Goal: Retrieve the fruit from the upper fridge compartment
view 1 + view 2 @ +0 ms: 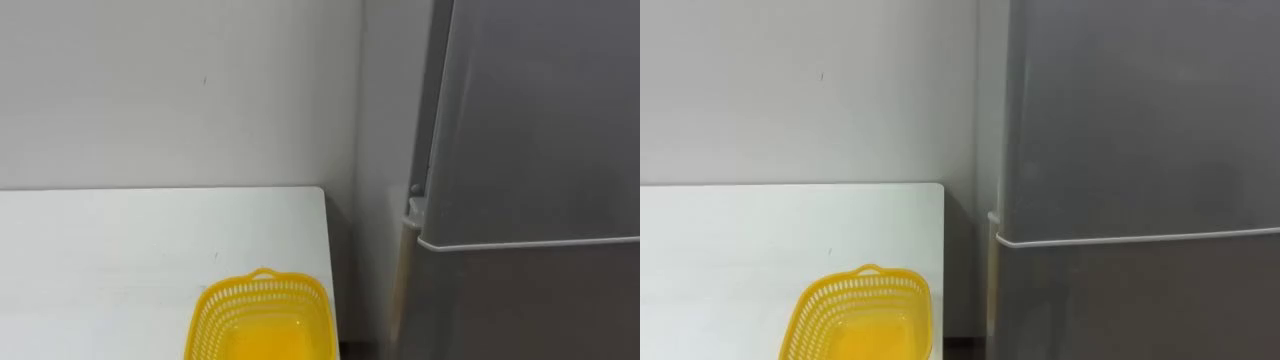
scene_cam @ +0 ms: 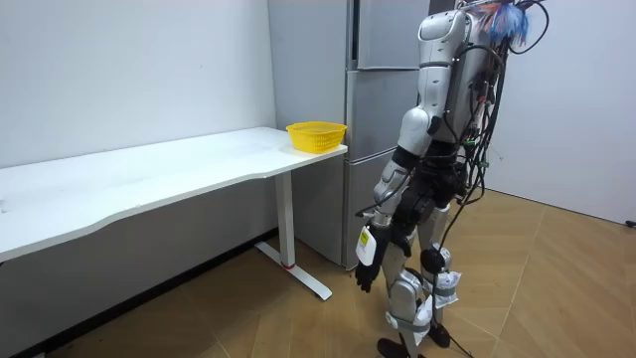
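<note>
A tall silver fridge [image 1: 540, 130] stands right of the table with both doors shut. A pale seam [image 1: 1140, 237] separates its upper door from its lower one. In the room view I stand upright on the wood floor facing the fridge [image 2: 383, 99], about an arm's length from it. My left hand [image 2: 366, 261] hangs at my side by my thigh, fingers relaxed and holding nothing.
An empty yellow mesh basket [image 1: 262, 318] sits at the near right corner of the white table [image 1: 120, 250], close to the fridge. A narrow gap runs between the table edge and the fridge. A white wall lies behind.
</note>
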Controlling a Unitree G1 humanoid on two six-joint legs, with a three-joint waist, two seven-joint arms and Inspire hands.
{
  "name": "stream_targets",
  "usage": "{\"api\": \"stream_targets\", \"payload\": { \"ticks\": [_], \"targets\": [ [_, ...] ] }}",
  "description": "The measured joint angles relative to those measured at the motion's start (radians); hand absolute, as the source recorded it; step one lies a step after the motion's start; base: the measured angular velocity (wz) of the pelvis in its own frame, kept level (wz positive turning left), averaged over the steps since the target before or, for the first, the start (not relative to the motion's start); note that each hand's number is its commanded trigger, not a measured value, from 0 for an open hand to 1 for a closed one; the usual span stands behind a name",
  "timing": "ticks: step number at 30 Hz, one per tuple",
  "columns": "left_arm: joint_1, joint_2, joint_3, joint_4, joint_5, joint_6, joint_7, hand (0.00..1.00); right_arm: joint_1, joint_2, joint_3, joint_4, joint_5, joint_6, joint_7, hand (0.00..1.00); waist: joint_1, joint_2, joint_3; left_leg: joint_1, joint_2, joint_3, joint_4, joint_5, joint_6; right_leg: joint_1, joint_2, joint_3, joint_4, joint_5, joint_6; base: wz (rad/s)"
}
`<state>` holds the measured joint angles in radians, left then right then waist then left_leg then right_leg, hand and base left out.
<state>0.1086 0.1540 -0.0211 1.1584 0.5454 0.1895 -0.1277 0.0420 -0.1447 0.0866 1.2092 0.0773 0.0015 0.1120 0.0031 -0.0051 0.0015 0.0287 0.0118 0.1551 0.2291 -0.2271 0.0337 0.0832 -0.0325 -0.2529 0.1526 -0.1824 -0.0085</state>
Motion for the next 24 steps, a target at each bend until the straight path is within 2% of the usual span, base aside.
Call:
{"api": "stream_targets", "payload": {
  "ticks": [2, 4, 6, 8, 10, 11, 14, 19, 24],
  "targets": [
    [0.001, -0.001, 0.002, 0.0, 0.005, -0.001, 0.01, 0.0, 0.007, 0.0, -0.001, -0.001, -0.001, -0.001, 0.0, 0.0, 0.0, 0.001, -0.0007, 0.001, 0.0, 0.001, -0.007, 0.0, 0.0, 0.0, 0.0, 0.001, 0.0, 0.001, 0.0, 0.0],
    [0.015, -0.009, 0.039, -0.001, 0.011, -0.007, 0.018, 0.0, 0.014, -0.001, -0.012, -0.002, -0.001, -0.006, 0.001, 0.0, 0.002, 0.001, -0.0009, 0.0, -0.001, 0.001, -0.008, 0.0, 0.0, 0.003, 0.001, 0.0, -0.001, 0.001, 0.001, 0.0],
    [0.017, -0.01, 0.042, -0.006, 0.014, -0.009, 0.018, 0.0, 0.014, -0.001, -0.013, -0.003, -0.004, -0.012, 0.001, 0.0, 0.0, 0.0, -0.001, -0.001, -0.002, 0.001, -0.007, 0.0, 0.0, 0.0, 0.0, 0.0, -0.001, 0.001, 0.001, 0.0],
    [0.02, -0.01, 0.038, -0.005, 0.014, -0.008, 0.019, 0.0, 0.014, -0.003, -0.013, -0.001, -0.005, -0.013, 0.001, 0.0, 0.0, 0.002, -0.0049, -0.001, -0.003, 0.0, -0.006, 0.0, 0.0, 0.0, 0.0, -0.001, -0.002, 0.001, 0.001, 0.0],
    [0.028, -0.01, 0.04, -0.004, 0.014, -0.007, 0.023, 0.0, 0.015, -0.006, -0.014, 0.001, -0.003, -0.011, 0.0, 0.0, 0.0, -0.007, -0.0044, -0.001, -0.004, -0.002, -0.006, 0.0, 0.0, 0.002, -0.003, -0.01, -0.002, 0.001, 0.002, 0.04],
    [0.031, -0.011, 0.045, -0.005, 0.014, -0.007, 0.028, 0.0, 0.016, -0.005, -0.016, 0.001, -0.003, -0.01, 0.0, 0.0, 0.0, -0.001, -0.004, 0.0, -0.004, -0.002, -0.006, 0.0, 0.0, 0.002, -0.003, -0.01, -0.002, 0.001, 0.002, 0.0],
    [0.037, -0.019, 0.096, -0.009, 0.013, -0.008, 0.04, 0.0, 0.016, -0.005, -0.034, 0.001, -0.003, 0.0, 0.013, 0.0, 0.0, -0.002, -0.0033, 0.0, -0.005, -0.002, -0.009, 0.0, 0.0, 0.002, -0.003, -0.01, -0.004, 0.0, 0.003, 0.0],
    [0.042, -0.02, 0.097, -0.014, 0.013, -0.008, 0.073, 0.0, 0.019, -0.005, -0.035, 0.001, -0.002, 0.001, 0.021, 0.0, -0.001, -0.012, -0.0049, -0.001, -0.006, -0.009, -0.007, 0.0, 0.0, 0.005, -0.005, -0.022, -0.003, 0.0, 0.003, 0.04],
    [0.041, -0.02, 0.097, -0.014, -0.005, -0.007, 0.08, 0.0, 0.017, -0.005, -0.035, 0.001, -0.003, 0.015, 0.023, 0.0, 0.001, -0.012, -0.006, -0.001, -0.007, -0.013, -0.007, 0.0, 0.001, 0.006, -0.005, -0.022, -0.003, 0.0, 0.003, 0.01]
  ]
}}
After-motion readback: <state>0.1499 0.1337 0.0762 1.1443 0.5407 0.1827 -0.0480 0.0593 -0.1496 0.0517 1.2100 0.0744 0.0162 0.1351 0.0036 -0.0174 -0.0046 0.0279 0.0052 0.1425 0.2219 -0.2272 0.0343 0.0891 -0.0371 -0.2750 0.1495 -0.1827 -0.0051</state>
